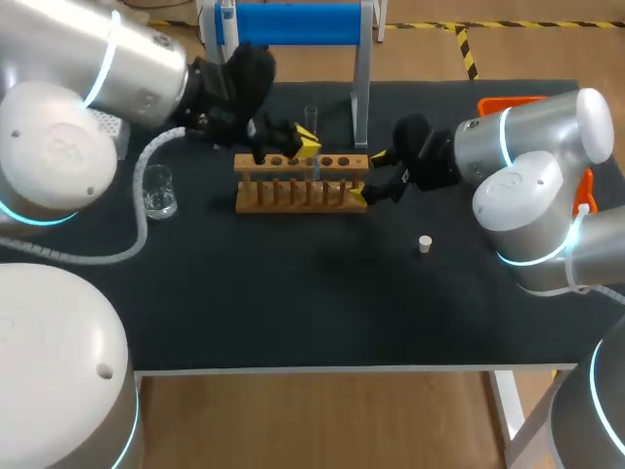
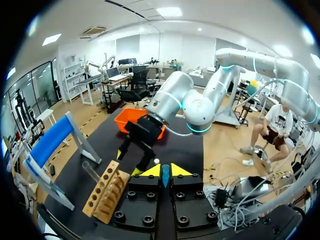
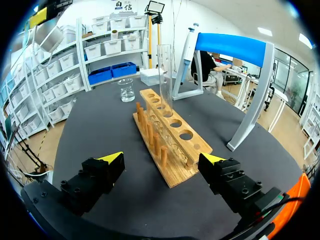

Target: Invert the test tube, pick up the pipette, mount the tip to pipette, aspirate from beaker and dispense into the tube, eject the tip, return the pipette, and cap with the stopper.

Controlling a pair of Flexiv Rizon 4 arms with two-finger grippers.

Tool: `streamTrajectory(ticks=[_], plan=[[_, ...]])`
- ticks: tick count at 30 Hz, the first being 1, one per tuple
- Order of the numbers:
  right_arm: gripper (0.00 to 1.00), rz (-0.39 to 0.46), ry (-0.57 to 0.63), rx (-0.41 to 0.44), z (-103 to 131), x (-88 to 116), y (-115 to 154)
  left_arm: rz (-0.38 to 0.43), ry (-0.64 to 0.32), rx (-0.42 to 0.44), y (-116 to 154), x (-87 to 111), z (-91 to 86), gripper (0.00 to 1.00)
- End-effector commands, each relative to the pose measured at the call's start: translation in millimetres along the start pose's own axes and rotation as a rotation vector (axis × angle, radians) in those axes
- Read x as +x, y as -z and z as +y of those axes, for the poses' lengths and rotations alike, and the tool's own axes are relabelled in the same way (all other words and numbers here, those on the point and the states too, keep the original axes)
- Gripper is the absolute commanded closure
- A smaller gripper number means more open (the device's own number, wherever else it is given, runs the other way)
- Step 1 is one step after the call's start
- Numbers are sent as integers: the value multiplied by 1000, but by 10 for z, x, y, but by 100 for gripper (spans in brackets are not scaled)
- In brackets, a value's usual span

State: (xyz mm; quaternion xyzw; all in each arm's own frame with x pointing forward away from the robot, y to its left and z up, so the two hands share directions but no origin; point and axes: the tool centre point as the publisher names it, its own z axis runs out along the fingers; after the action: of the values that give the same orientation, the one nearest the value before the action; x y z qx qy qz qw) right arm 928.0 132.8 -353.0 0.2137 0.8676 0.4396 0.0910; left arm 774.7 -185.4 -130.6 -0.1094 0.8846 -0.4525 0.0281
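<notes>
A long wooden rack with round holes sits in the middle of the black table. A tall clear glass test tube stands straight up in one of the holes, near the middle of the rack.

The left claw hangs up high over the rack, close to the tube. Its two yellow tips are clenched tight, side by side. It is not touching the tube.

The right claw is at the right end of the rack. It is released, with its yellow tips spread wide. The end of the rack sits just ahead of the gap, and the tips do not touch it.

A small clear glass beaker stands on the left side of the table, well apart from the rack. A little white stopper stands on the near right.

At the far side is a blue and grey stand, and the white pipette hangs on it. An orange tray sits at the far right.
</notes>
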Motion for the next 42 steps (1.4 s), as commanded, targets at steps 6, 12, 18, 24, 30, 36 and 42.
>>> streamTrajectory(ticks=[6, 12, 18, 24, 30, 36, 42], plan=[[0, 2, 1, -2, -8, -4, 7, 78, 0, -80, -219, -71, -193, 100], [0, 2, 1, -2, -8, -4, 7, 47, 9, -76, -256, -83, -220, 100], [0, 2, 1, -2, -8, -4, 7, 31, 11, -74, -251, -100, -221, 100], [0, 2, 1, -2, -8, -4, 7, 19, 14, -76, -215, -107, -221, 100], [0, 2, 1, -2, -8, -4, 7, 19, 14, -76, -215, -107, -221, 100], [0, 19, -11, -24, 16, 45, 210, 19, 14, -76, -215, -107, -221, 100], [0, 46, -10, -93, 48, 241, 769, 19, 14, -76, -215, -107, -221, 100]])
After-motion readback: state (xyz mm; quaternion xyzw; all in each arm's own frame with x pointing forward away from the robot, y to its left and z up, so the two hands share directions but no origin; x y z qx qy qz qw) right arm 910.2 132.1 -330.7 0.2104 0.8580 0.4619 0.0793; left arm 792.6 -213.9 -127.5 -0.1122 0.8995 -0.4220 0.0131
